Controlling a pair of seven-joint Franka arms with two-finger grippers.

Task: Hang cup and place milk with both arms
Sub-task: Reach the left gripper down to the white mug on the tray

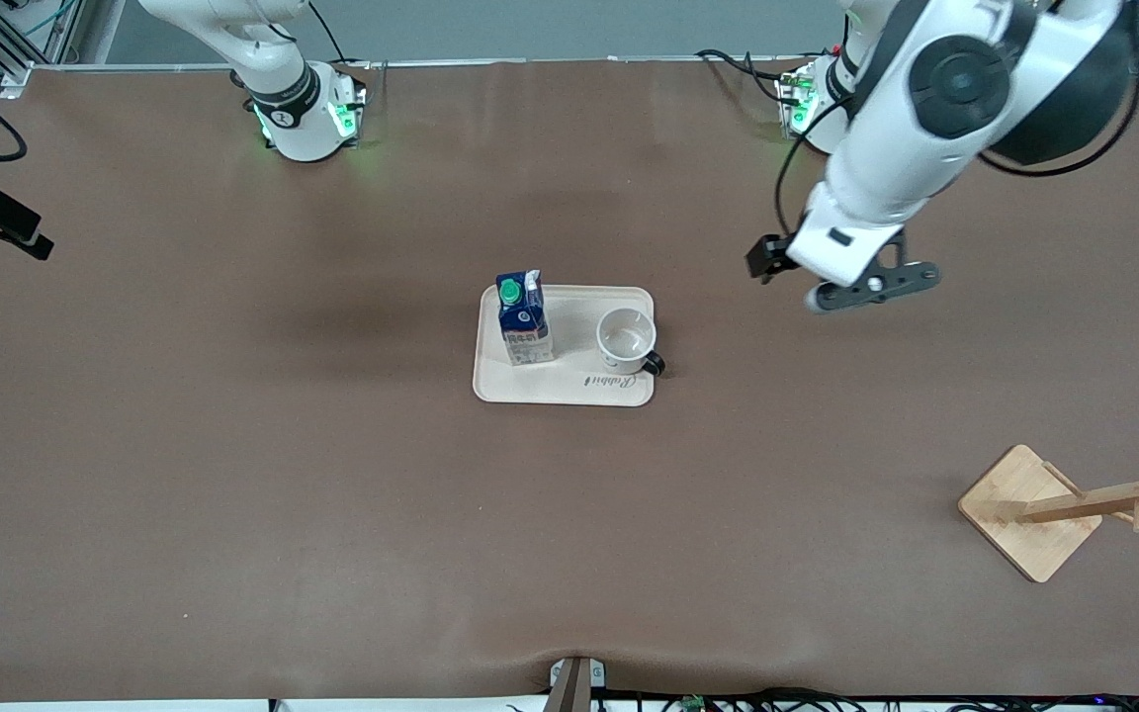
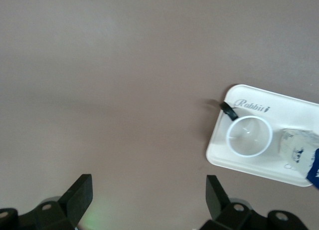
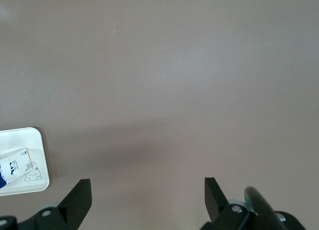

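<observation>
Both hands (image 2: 148, 197) (image 3: 147, 199) wide open, seemingly empty.

Brown table (image 1: 233, 445) under even light, cables (image 1: 827, 700) along its edge.

1. The left arm (image 1: 935, 119) reaches from its base at the bench's top edge, its forearm angled down toward the bench's middle.
2. The left claw (image 1: 871, 287) hangs in the air over bare bench with nothing between its fingers (image 2: 79, 195), which are spread wide apart.
3. The right arm (image 1: 263, 59) shows only its base and lower links at the bench's top edge and its claw at the picture's left edge.
4. The right claw (image 3: 147, 200) hangs over bare bench, its fingers (image 3: 79, 197) spread wide and holding nothing.
</observation>
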